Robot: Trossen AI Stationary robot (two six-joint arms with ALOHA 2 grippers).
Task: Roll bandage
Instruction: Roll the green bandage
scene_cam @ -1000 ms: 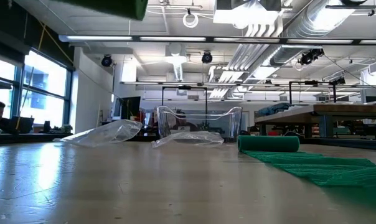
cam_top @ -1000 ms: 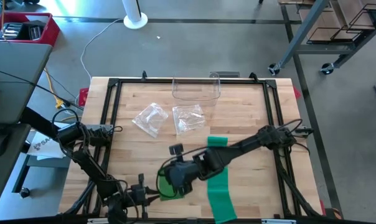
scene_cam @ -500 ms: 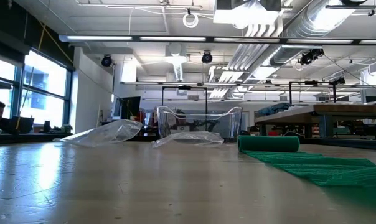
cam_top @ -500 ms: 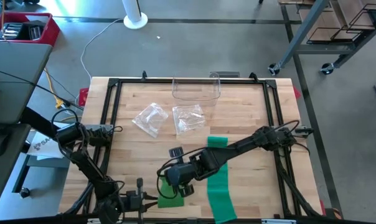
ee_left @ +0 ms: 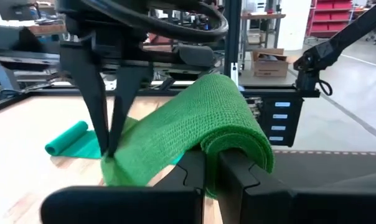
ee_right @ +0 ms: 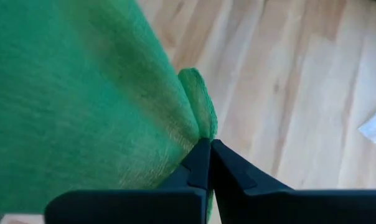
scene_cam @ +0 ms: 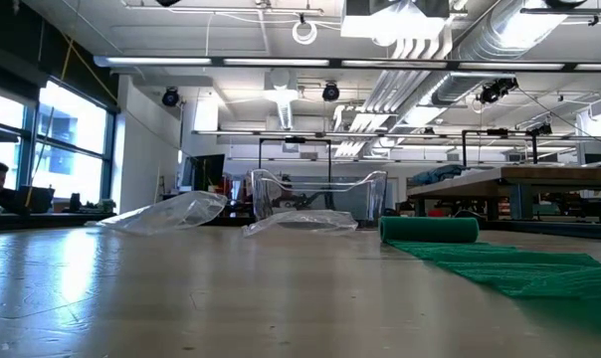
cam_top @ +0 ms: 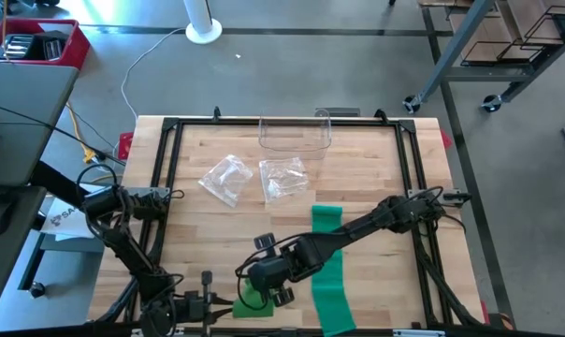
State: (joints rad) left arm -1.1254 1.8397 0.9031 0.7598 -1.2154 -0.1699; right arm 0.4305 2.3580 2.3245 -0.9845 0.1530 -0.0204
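Note:
A green bandage (ee_left: 194, 118) hangs between my two grippers near the table's near edge, left of centre (cam_top: 250, 300). My left gripper (ee_left: 211, 158) is shut on its near end. My right gripper (ee_right: 205, 142) is shut on its other end; in the left wrist view it comes down from above (ee_left: 110, 146). To the right, a second green strip (cam_top: 329, 276) lies flat on the table. The strip's rolled end (scene_cam: 430, 229) is toward the far side. My left gripper pinches the rolled-up end of the bandage (ee_left: 238, 146) between its two fingers. The fingers lie level and come from the table's left. The cloth arches over the fingertips in more than one layer and slopes away toward my right gripper. My right gripper pinches a bunched edge of the bandage (ee_right: 197, 118) between its fingertips. The fingers slant down from above (ee_left: 107, 124). That end is held up in the air, clear of the table top.
Two clear plastic bags (cam_top: 228, 178) (cam_top: 284, 178) lie on the far half of the table. A clear container (cam_top: 295, 136) stands at the far edge. A black frame (cam_top: 170, 187) runs round the table top. Bare wood shows between the bags and the grippers.
My right gripper has come down and toward the table's near edge with its end of the bandage. My left gripper has drawn a little toward the near edge and has turned at the wrist. The held bandage now lies lower and nearer the front edge than before.

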